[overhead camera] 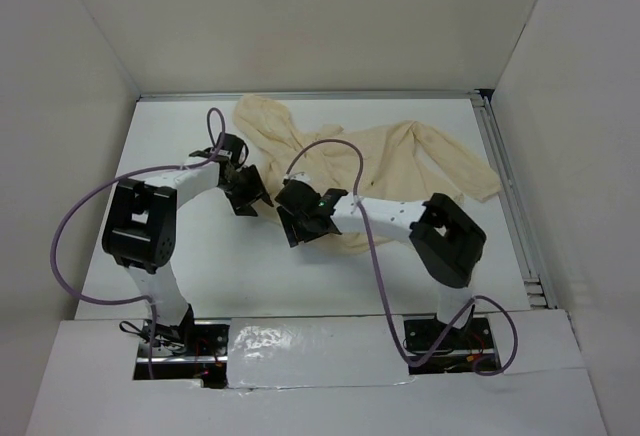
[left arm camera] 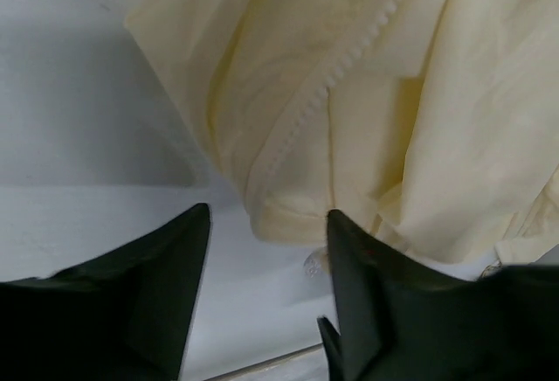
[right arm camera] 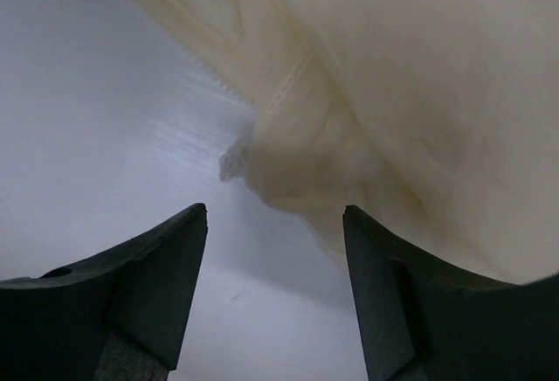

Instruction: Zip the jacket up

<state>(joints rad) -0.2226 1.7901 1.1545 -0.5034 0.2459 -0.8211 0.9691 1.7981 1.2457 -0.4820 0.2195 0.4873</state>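
Observation:
The pale cream-yellow jacket [overhead camera: 400,161] lies crumpled at the back middle and right of the white table, a sleeve toward the back left. My left gripper [overhead camera: 248,192] is open and empty at the jacket's left edge. In the left wrist view the jacket [left arm camera: 367,119] shows a zipper row [left arm camera: 349,58] running down to a hem corner just ahead of the gripper [left arm camera: 266,224]. My right gripper [overhead camera: 300,220] is open and empty at the jacket's near edge. In the right wrist view a jacket corner [right arm camera: 297,171] with a small pale tab [right arm camera: 231,161] lies ahead of the gripper [right arm camera: 275,215].
The white table [overhead camera: 180,156] is walled on the left, back and right, with a metal rail [overhead camera: 510,196] along its right side. Purple cables [overhead camera: 80,216] loop from both arms. A white cover [overhead camera: 320,356] spans the near edge by the arm bases.

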